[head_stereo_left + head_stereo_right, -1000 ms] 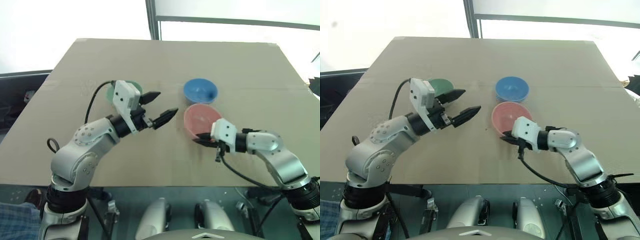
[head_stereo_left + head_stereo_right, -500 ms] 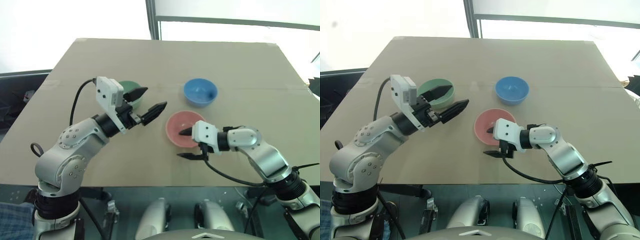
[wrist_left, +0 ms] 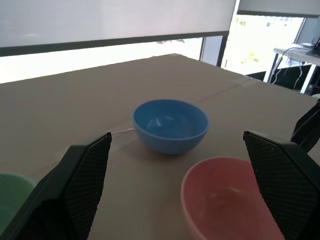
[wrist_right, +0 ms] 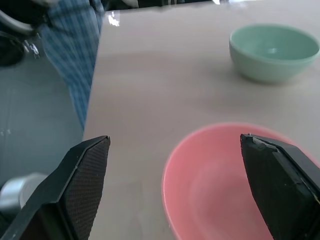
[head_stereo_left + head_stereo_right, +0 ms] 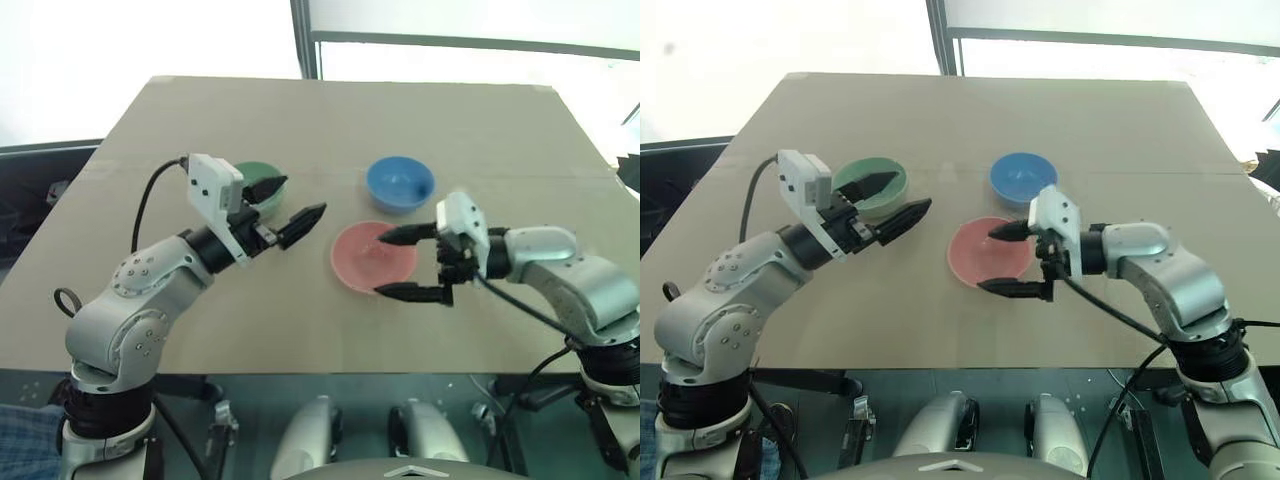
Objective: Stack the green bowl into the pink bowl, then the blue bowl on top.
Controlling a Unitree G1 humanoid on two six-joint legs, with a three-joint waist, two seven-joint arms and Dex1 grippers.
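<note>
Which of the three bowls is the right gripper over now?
The pink bowl: the right gripper has its open fingers across it. The blue bowl and green bowl sit apart.

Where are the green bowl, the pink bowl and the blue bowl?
Green bowl (image 5: 877, 180), right eye view, far rim.
Pink bowl (image 5: 975, 260), right eye view, inner floor.
Blue bowl (image 3: 170, 123), left wrist view, inside.

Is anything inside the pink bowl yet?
No. The pink bowl is empty: its bare inside shows between the open right gripper's fingers. The green bowl and blue bowl sit apart on the table, unstacked.
</note>
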